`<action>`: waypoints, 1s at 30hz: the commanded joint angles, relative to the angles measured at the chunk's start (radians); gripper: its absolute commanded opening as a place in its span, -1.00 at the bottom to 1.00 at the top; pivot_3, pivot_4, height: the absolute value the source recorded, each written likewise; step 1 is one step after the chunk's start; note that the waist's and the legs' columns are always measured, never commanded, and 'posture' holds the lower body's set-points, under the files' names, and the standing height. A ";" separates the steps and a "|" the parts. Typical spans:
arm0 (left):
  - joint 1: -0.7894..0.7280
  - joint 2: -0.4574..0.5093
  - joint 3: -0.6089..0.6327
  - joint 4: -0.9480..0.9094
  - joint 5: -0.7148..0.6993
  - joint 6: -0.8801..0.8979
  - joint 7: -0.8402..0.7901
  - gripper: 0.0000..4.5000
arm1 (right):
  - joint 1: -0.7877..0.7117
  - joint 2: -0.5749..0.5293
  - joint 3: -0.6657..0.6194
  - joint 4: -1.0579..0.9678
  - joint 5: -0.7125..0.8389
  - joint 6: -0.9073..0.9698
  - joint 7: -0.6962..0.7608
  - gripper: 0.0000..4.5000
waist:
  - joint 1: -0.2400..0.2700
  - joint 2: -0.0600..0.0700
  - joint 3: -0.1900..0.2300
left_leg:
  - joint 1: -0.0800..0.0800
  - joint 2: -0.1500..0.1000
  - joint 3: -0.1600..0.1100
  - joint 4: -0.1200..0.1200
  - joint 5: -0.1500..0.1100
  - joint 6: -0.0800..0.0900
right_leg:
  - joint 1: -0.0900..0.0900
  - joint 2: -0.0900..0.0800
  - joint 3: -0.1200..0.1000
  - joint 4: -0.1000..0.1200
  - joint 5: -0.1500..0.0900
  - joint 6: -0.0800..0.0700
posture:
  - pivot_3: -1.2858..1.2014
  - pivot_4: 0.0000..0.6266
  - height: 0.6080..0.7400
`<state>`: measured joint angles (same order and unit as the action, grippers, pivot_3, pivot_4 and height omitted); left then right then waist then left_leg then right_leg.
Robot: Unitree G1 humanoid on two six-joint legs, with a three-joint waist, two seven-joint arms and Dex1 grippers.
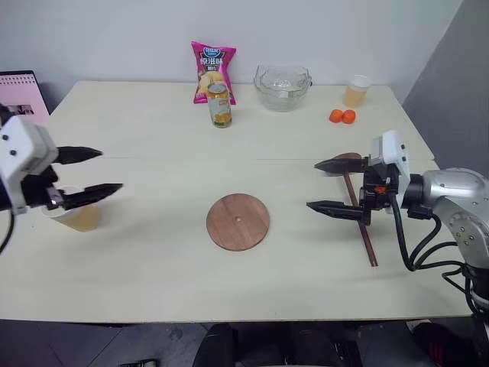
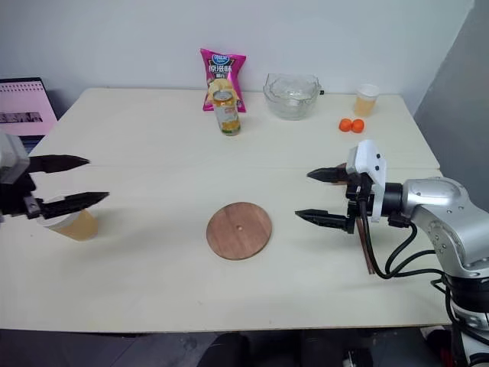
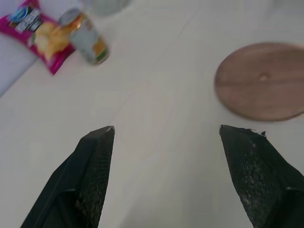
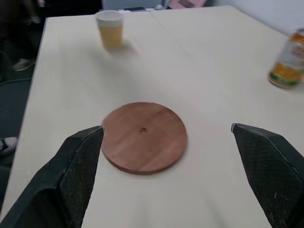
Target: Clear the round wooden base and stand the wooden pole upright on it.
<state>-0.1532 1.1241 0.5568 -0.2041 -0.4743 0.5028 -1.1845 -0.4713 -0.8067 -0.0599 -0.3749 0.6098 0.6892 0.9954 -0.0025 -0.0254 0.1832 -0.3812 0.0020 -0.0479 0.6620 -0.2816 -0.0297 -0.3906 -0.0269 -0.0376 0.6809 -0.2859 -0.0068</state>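
From the left eye view, the round wooden base (image 1: pixel 238 222) lies flat and bare at the middle of the bench (image 1: pixel 153 145), nothing resting on it. The wooden pole (image 1: pixel 364 233) lies on the bench at the right, its disc end (image 1: pixel 348 159) toward the far side, the rod running near-ward under the right claw (image 1: pixel 324 185), whose jaws stand wide apart and empty well above it. The left claw (image 1: pixel 98 170) hovers at the left edge, jaws apart and empty, over a cup of yellow drink (image 1: pixel 79 218).

The right eye view shows the far row: a pink snack bag (image 2: pixel 221 79) with writing too small to read, a can (image 2: pixel 227 110) in front of it, a glass bowl (image 2: pixel 290 95), another cup (image 2: pixel 367 99) and two small orange fruits (image 2: pixel 351 125).

In the left wrist view the can's label is blurred and unreadable; the base lies beyond the open fingertips (image 3: pixel 102 137).

In the right wrist view the base shows a small centre hole, with the cup well beyond it.

The pole looks stiff, light and smooth; being slim it could roll or pivot in a pinch. A hold across the rod near the disc end would likely control it best when tipping it upright, since the disc makes that end heavier.
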 commanded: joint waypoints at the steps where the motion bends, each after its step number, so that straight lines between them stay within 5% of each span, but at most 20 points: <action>1: 0.019 -0.048 -0.027 -0.134 -0.094 0.068 0.033 0.62 | 0.050 -0.025 -0.055 -0.059 -0.017 0.054 -0.096 1.00 | -0.001 0.000 0.000 | 0.000 0.000 0.000 0.000 0.000 0.000 | 0.000 0.000 0.000 0.000 0.000 0.000 | 0.03 -0.52 1.00; 7: -0.100 -0.192 -0.274 -0.259 -0.182 0.072 0.062 0.62 | 0.001 0.091 -0.017 -0.115 -0.033 0.397 -0.442 1.00 | 0.000 -0.001 -0.001 | 0.001 0.000 0.000 0.000 0.000 0.000 | 0.001 0.001 0.000 0.001 0.000 0.000 | 0.03 -0.52 1.00; 14: -0.135 -0.237 -0.490 -0.268 -0.060 -0.032 0.054 0.62 | -0.072 0.141 0.007 -0.120 -0.091 0.649 -0.633 1.00 | 0.000 0.000 0.000 | 0.000 0.000 0.001 0.000 0.000 0.000 | 0.001 0.002 0.002 -0.001 0.001 -0.001 | 0.03 -0.52 1.00; 30: -0.267 -0.407 -0.664 -0.290 0.009 -0.034 0.150 0.62 | -0.437 0.156 0.222 0.446 -0.275 0.778 -0.675 1.00 | -0.003 0.000 0.000 | 0.000 -0.001 0.001 0.000 0.000 0.000 | 0.000 0.002 0.002 -0.001 0.001 -0.001 | 0.03 -0.52 1.00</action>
<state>-0.4075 0.7181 -0.1086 -0.4649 -0.4662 0.4726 -1.0460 -0.8768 -0.6310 0.1505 0.0395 0.3516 1.4859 0.2991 -0.0051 -0.0253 0.1829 -0.3819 0.0010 -0.0473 0.6622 -0.2815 -0.0297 -0.3905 -0.0251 -0.0355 0.6802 -0.2851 -0.0083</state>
